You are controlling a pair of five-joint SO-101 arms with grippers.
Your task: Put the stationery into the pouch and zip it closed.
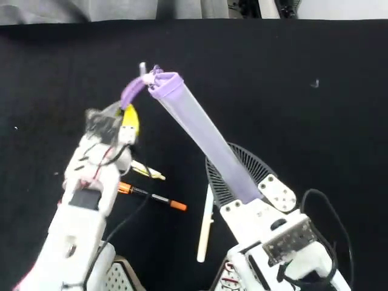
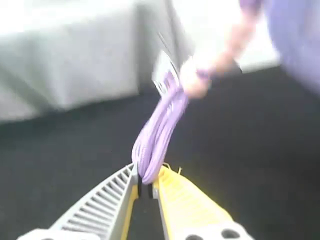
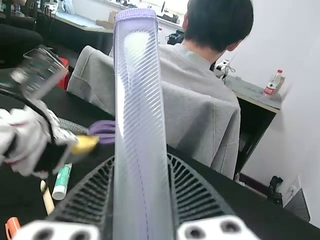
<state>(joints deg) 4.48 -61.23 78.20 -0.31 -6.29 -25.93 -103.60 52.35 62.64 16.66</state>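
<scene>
A long lavender pouch (image 1: pixel 200 130) slants up off the table, its lower end clamped in my right gripper (image 1: pixel 241 182). In the right wrist view the pouch (image 3: pixel 137 100) stands straight up between the ribbed fingers (image 3: pixel 192 192). A purple cord loop (image 1: pixel 132 91) hangs from the pouch's top end by the zipper. My left gripper (image 1: pixel 125 114) is shut on that cord (image 2: pixel 156 132), pinched between the grey and yellow fingertips. On the table lie an orange-capped pen (image 1: pixel 151 197), a cream stick (image 1: pixel 205 224) and a small pale marker (image 1: pixel 148 171).
The black table (image 1: pixel 315 109) spreads wide to the right and back. The loose stationery lies between the two arm bases. A green-and-white marker (image 3: pixel 62 182) and the cream stick (image 3: pixel 46 197) lie below the left gripper in the right wrist view.
</scene>
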